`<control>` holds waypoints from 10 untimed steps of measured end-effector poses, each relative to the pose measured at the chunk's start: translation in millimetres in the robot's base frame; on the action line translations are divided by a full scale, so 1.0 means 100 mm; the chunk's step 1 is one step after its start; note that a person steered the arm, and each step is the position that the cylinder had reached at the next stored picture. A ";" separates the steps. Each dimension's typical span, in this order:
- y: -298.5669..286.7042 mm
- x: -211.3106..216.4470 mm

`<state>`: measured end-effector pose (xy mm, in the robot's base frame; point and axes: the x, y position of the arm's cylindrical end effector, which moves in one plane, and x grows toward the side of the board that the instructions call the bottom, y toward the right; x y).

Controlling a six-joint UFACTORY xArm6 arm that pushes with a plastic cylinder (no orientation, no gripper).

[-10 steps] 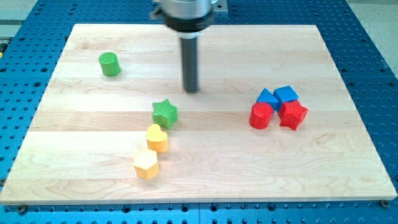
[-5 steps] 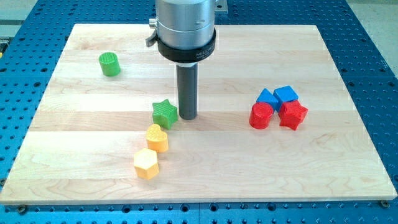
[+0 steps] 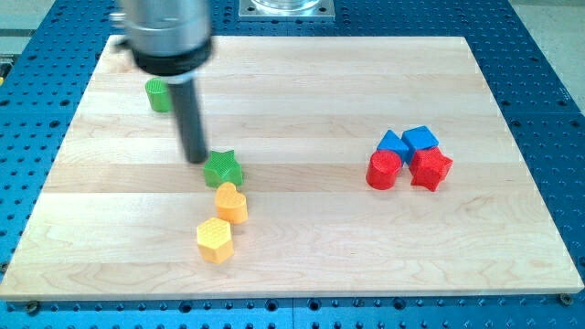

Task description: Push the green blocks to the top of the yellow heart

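A green star (image 3: 222, 169) lies on the wooden board (image 3: 302, 238), just above the yellow heart (image 3: 230, 203) and touching or nearly touching it. My tip (image 3: 195, 159) is at the star's upper left, very close to it. A green cylinder (image 3: 158, 95) stands near the view's top left, partly hidden behind my rod. A yellow hexagon (image 3: 215, 240) lies below the heart, to its left.
At the view's right is a tight cluster: two blue blocks (image 3: 409, 143) above a red cylinder (image 3: 384, 170) and a red star (image 3: 430, 169). The board's edges border a blue perforated table (image 3: 548, 100).
My rod has swept from the star's right side across to its upper left. The green star has slid left and slightly down, now sitting right above the yellow heart.
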<state>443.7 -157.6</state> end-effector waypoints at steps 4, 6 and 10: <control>0.19 -1.02; -0.11 -0.53; 0.89 -0.60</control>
<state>383.7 -68.8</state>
